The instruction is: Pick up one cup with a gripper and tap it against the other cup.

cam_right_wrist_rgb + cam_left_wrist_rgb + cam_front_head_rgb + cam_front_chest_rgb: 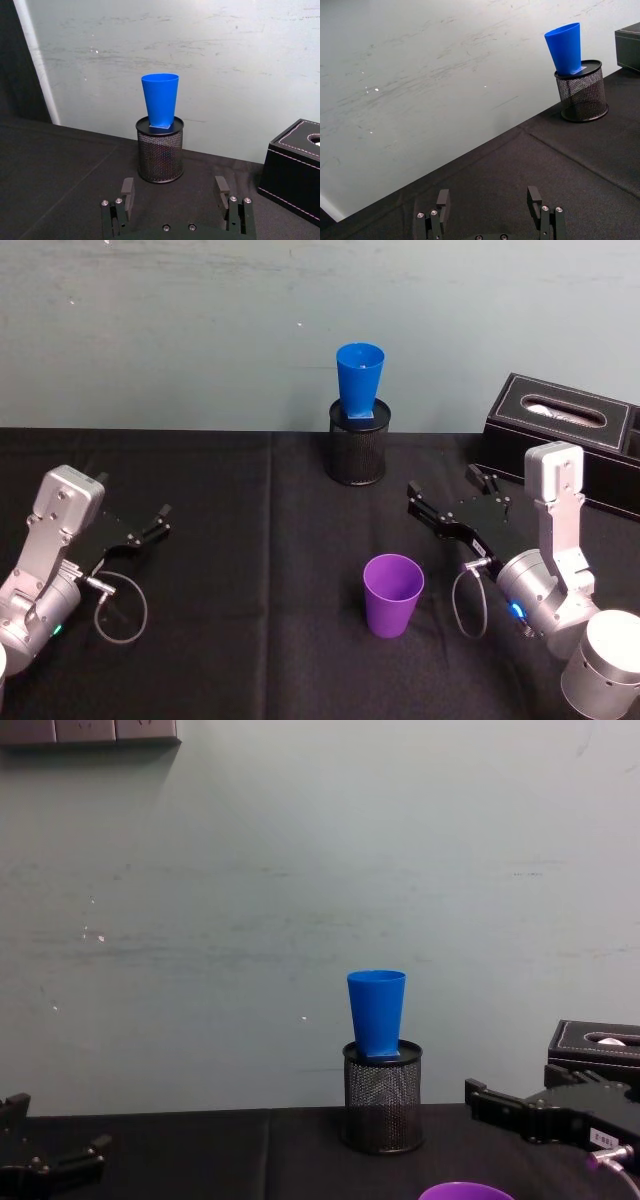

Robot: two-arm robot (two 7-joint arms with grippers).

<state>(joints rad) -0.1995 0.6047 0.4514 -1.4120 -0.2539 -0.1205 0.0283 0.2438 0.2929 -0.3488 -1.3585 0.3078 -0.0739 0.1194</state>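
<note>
One purple cup (392, 594) just left of the open right gripper (447, 498).

Evenly and softly lit from overhead, moderately bright. Barely any shadows on the matte black cloth surface (250, 540). Faint sheen on the scuffed pale green wall (250, 870). Slightly soft focus throughout; no strong glare.

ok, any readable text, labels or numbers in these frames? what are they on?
Nothing can be read.
Small white label on the right hand: too small to read.
Purple cup, blue cup, mesh holder, black box: no print shows.
</note>
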